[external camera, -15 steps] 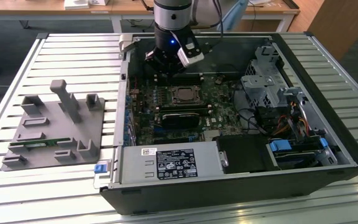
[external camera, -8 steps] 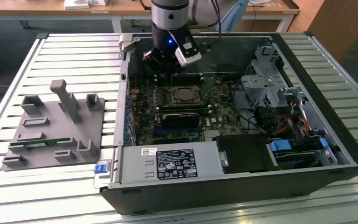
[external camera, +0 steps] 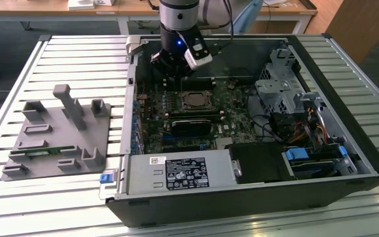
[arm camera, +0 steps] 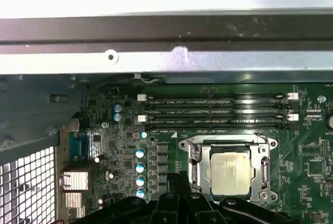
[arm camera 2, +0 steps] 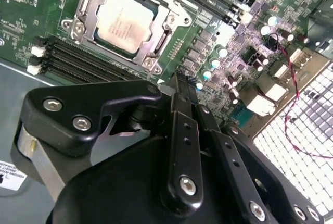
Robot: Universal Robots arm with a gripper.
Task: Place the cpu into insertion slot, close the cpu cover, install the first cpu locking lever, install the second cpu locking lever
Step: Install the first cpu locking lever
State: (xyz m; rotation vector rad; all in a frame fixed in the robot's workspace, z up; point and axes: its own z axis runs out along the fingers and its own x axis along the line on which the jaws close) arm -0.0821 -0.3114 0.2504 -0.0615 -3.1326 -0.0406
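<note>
The cpu (arm camera 2: 125,21) (arm camera: 229,169) (external camera: 194,100) lies flat in the insertion slot (arm camera 2: 78,26), pale metal face up, on the green board. The silver cpu cover (arm camera: 227,141) (arm camera 2: 167,20) lies down around its edges. A thin lever (arm camera: 193,161) runs along one side of the socket; whether it is latched I cannot tell. My gripper (arm camera 2: 180,84) (arm camera: 177,181) (external camera: 170,78) hangs above the board beside the socket, toward the case's rear wall. Its black fingers are shut together with nothing between them, and it touches neither the cpu nor the cover.
Long black memory slots (arm camera: 213,112) run beside the socket. A black card (external camera: 191,126) lies below it in the exterior view, then the power supply (external camera: 179,173). The drive cage (external camera: 282,94) and cables stand on the exterior view's right. A grey fixture plate (external camera: 57,133) sits outside the case.
</note>
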